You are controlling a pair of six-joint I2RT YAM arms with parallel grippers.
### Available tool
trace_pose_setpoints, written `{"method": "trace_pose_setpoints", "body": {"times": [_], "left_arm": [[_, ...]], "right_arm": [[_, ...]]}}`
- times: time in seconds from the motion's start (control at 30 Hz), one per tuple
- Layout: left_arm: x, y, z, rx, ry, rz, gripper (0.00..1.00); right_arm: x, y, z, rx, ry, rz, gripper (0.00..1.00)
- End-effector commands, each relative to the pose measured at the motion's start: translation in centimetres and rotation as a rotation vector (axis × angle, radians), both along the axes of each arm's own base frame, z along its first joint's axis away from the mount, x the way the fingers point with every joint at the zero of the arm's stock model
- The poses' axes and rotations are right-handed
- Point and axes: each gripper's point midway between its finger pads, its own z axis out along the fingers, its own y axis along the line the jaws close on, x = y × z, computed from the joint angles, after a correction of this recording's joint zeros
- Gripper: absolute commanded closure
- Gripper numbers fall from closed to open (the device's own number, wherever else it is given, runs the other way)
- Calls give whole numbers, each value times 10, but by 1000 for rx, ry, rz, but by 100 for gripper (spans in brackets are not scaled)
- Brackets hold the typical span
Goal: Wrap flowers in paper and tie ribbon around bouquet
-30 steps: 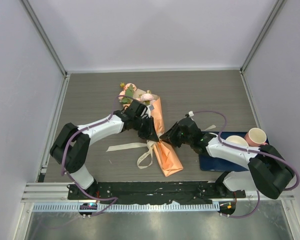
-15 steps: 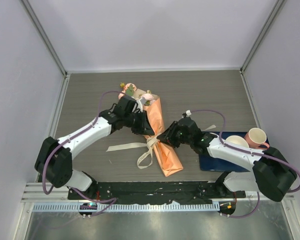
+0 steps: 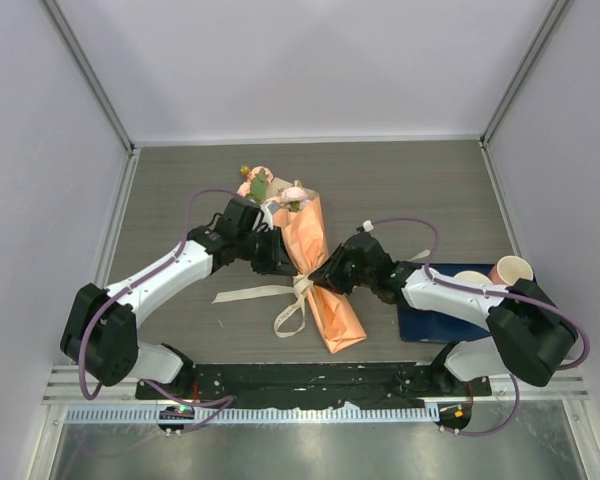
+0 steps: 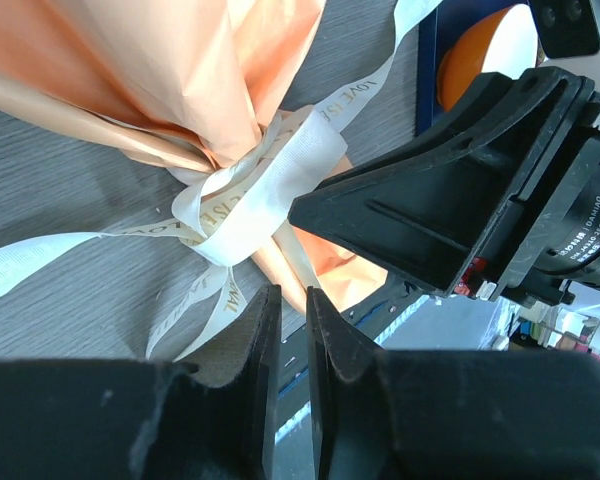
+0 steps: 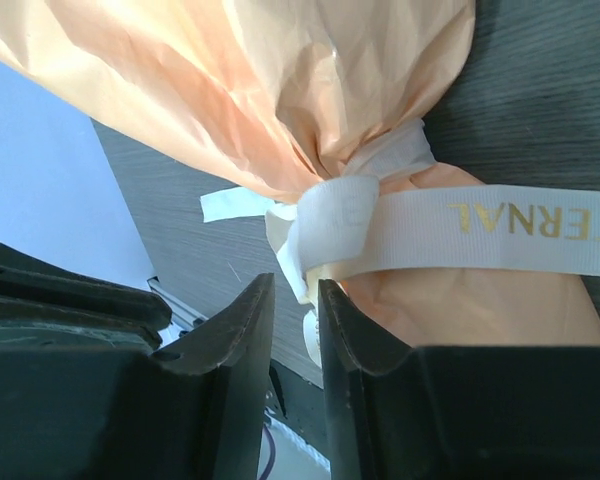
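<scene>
Ribbon [image 3: 252,293] trails left across the table [image 3: 180,190] from the knot [image 4: 235,205] cinching the bouquet [image 3: 315,250], which lies mid-table. The flowers [image 3: 270,188] at its far end are too small to make out well. Left gripper [image 4: 288,295] hovers just beside the knot, jaws a narrow slit apart with nothing between. Right gripper [image 5: 297,285] faces it from the other side (a bit of ribbon sits in its slim gap); whether it pinches that, I cannot tell. Paper [image 5: 280,90] takes up part of both wrist views, its edges cut off.
</scene>
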Motion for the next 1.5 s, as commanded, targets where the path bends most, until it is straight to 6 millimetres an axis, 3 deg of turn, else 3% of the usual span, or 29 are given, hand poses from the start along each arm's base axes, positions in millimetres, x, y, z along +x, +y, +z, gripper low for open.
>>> {"method": "trace_pose_setpoints", "body": {"times": [0.0,0.4,0.5,0.53,0.6,0.77,1.0,1.33,1.47], "left_arm": [[0,-5,13,-41,-30,-20,80],[2,-10,13,-55,-18,-28,80],[6,-13,7,-50,-8,-36,77],[7,-13,5,-45,-3,-39,77],[12,-16,-4,-29,5,-45,78],[28,-25,-18,3,5,-69,89],[37,-41,-36,119,-31,-105,92],[24,-48,-51,185,-20,-144,78],[20,-47,-51,212,-36,-154,66]], "right_arm": [[17,14,24,43,-61,-16,70],[20,17,13,28,-41,-20,73],[19,16,12,24,-41,-14,86],[18,16,12,24,-40,-11,94],[15,14,16,29,-39,-6,100],[4,4,16,18,-26,-5,99],[-7,-5,11,5,-1,6,99],[-9,-14,6,0,17,1,100],[-11,-18,3,-2,24,-5,100]]}}
